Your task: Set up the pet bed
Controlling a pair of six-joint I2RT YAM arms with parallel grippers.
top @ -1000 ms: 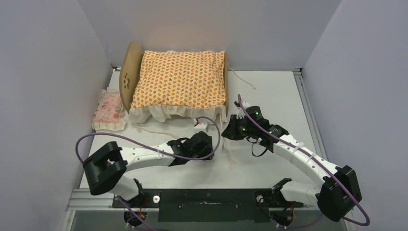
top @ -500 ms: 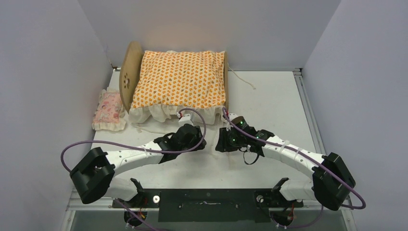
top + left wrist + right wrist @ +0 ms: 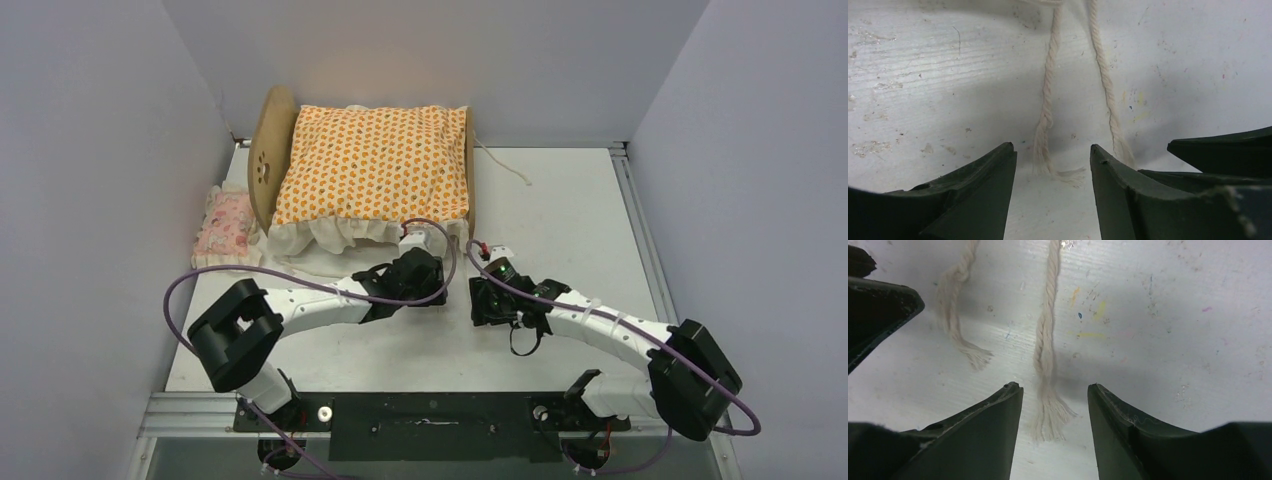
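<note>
Looking for the light plywood pet bed with the paw-print headboard (image 3: 266, 150)?

It stands at the white worktop's (image 3: 570, 200) far left, an orange-patterned cushion (image 3: 375, 165) on it.

And the claws?

Left claw (image 3: 1052, 165) and right claw (image 3: 1054, 395) are both released, each straddling a frayed white cord end (image 3: 1045, 115) (image 3: 1046, 335).

The cushion (image 3: 372, 165) is showing orange dots on yellow, the pet bed (image 3: 264, 160) tan wood, the eight-o'clock pillow (image 3: 228, 230) pink.
</note>
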